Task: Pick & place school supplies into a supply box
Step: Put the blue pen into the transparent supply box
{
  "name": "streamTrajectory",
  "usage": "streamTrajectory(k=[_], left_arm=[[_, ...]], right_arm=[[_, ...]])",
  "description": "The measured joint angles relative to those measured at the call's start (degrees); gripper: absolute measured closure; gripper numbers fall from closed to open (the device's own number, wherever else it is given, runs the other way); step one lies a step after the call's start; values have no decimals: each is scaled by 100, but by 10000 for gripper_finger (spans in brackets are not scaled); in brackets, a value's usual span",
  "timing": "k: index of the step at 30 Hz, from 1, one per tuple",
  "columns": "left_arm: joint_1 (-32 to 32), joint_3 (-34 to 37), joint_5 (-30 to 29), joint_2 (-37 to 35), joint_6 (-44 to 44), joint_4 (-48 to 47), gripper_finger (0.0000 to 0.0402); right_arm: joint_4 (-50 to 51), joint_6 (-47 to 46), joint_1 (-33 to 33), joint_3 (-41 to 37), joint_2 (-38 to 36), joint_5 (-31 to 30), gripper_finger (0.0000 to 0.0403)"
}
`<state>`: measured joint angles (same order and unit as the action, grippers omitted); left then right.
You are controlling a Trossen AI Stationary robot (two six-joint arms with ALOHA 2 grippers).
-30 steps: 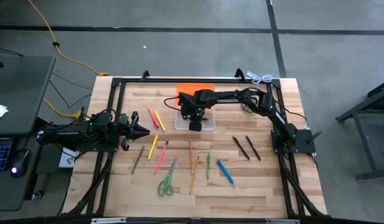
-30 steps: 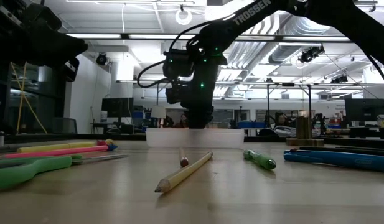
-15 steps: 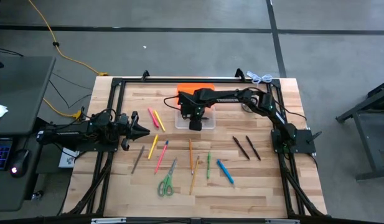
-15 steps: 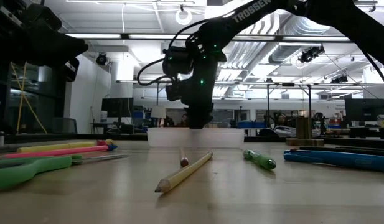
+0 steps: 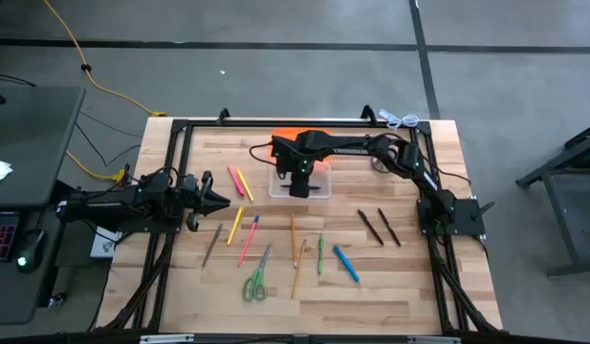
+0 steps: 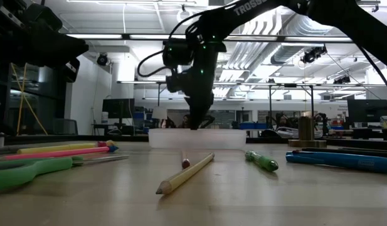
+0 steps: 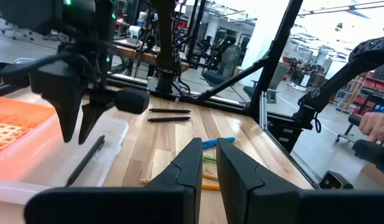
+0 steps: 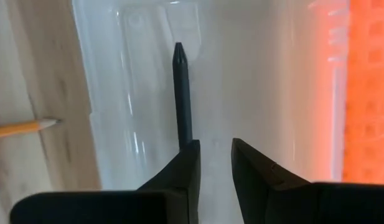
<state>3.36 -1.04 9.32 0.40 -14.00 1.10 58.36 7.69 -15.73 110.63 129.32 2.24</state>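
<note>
Hovering our right end effector (image 8: 211, 163) over the box (image 5: 318, 191), fingers slightly apart and empty, we are seeing the dark pen (image 8: 182, 99) lying inside, turned sideways.

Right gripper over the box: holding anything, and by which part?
Nothing held. Right gripper is open above the box; a dark pen lies loose inside. Left gripper also holds nothing.

A: How many dark pens (image 5: 379, 227) by the worktop's right edge?

B: Two, plus one dark pen (image 8: 182, 93) lying in the one supply box (image 5: 318, 188).

A: And toward the front edge?

B: One pair of scissors (image 5: 255, 283), one blue marker (image 5: 345, 263), one green marker (image 5: 320, 254), two orange pencils (image 5: 295, 250).
</note>
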Motion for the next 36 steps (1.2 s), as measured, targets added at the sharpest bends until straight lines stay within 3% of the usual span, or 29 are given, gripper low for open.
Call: streamTrajectory(k=[13, 27, 36], left_arm=[[0, 0, 4, 0, 0, 0, 325], [2, 0, 4, 0, 0, 0, 325], [0, 0, 7, 0, 0, 0, 325]], right_arm=[[1223, -151, 19, 1234, -9, 1193, 336], [3005, -111, 508, 2235, -23, 1233, 336], [3164, -229, 945, 2306, -415, 1268, 336]])
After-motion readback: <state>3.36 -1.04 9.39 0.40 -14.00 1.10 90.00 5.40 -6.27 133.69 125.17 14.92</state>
